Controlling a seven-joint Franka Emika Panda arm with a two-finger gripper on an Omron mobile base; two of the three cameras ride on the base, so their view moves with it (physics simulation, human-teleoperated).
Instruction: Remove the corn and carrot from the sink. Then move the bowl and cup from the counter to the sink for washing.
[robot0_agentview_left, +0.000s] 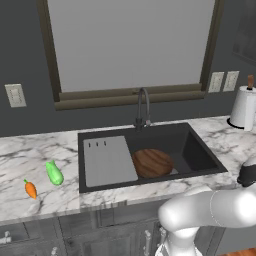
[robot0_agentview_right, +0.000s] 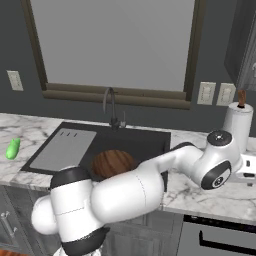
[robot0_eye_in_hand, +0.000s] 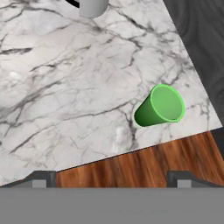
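The green cup (robot0_eye_in_hand: 159, 106) stands upright on the white marble counter (robot0_eye_in_hand: 65, 87), close to the counter's front edge and near a corner where the marble gives way to dark surface, its open mouth turned up toward the hand camera. From the gripper (robot0_eye_in_hand: 111, 179) it lies ahead and a little to the right in the hand view, well clear of both fingertips (robot0_eye_in_hand: 41, 178), which stand spread as wide as they go with nothing between them. The cup's long axis runs straight up from the marble, so a descent over its rim or a side pinch across its straight wall both look open; the hand would first need to shift toward it. The arm reaches out over the right end of the counter, past the paper towel roll (robot0_agentview_right: 237, 122). In the black sink (robot0_agentview_left: 197, 155) the wooden bowl (robot0_agentview_left: 152, 162) already sits on the basin floor beside the grey drainboard panel (robot0_agentview_left: 107, 161), below the curved faucet (robot0_agentview_left: 143, 105). The corn (robot0_agentview_left: 54, 173) and the carrot (robot0_agentview_left: 31, 189) lie out on the marble left of the sink, the carrot nearer the front edge. Judged from this, only the cup is left to move.
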